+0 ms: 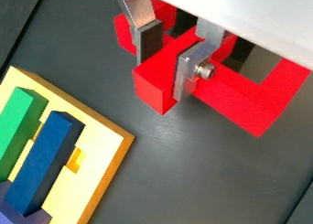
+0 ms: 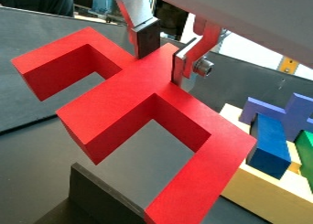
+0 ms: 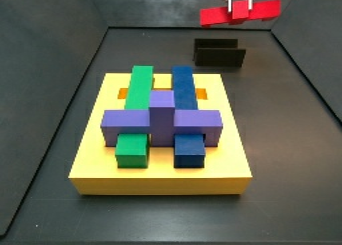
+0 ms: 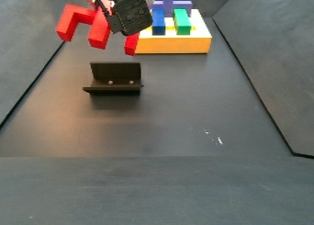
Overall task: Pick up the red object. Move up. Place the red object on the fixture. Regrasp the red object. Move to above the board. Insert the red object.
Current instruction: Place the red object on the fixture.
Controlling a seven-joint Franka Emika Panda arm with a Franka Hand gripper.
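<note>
Holding the red object (image 2: 146, 109) clamped between its silver fingers (image 1: 186, 74), the gripper (image 1: 171, 58) hangs in the air well above the floor, with the piece lifted clear of everything. In a side view the red object (image 3: 238, 14) sits up and behind the fixture (image 3: 219, 53), roughly at the fixture's twelve o'clock, while the board (image 3: 160, 167) with its green, blue and purple blocks lies well apart at about six o'clock. In another side view the gripper (image 4: 123, 16) carries the piece above and slightly toward eleven o'clock of the fixture (image 4: 113, 78). The grip looks narrow: the pads pinch only one thin arm of the cross, and most of the red mass hangs off to the sides, so the piece could judgeably rotate or slip in the jaws during the descent. A tilted piece might catch the fixture's raised back wall instead of seating against it, or topple off the base plate once released. Coming down off-centre could also nudge the small fixture across the dark floor.
</note>
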